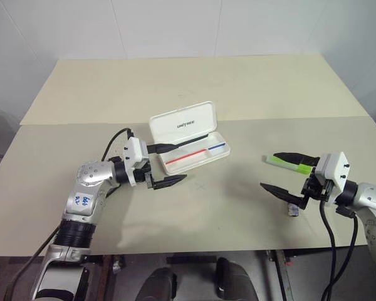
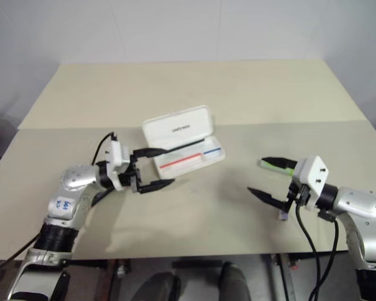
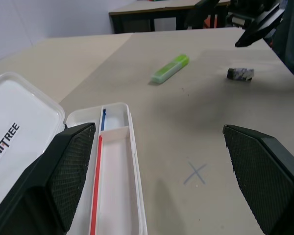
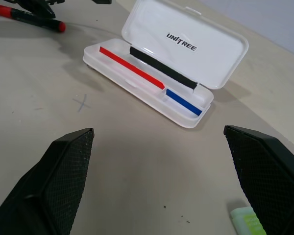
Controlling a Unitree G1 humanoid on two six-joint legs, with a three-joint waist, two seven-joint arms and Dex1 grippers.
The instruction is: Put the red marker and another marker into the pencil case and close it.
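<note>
The white pencil case (image 1: 183, 123) lies open in the middle of the table, lid up, with a red and a blue stripe in its tray (image 3: 116, 161). My left gripper (image 1: 174, 164) hovers open just left of the tray, nothing between its fingers. The red marker (image 4: 28, 15) lies on the table by the left arm, beyond the case in the right wrist view. The lime-green highlighter (image 1: 289, 163) lies at the right, partly under the upper finger of my open, empty right gripper (image 1: 283, 173). The highlighter (image 3: 170, 68) lies whole in the left wrist view.
A small grey lump (image 1: 292, 210) sits on the table beside my right gripper's lower finger. A faint pencilled X (image 3: 196, 172) marks the table in front of the case. The beige table (image 1: 175, 81) stretches far back to a white wall.
</note>
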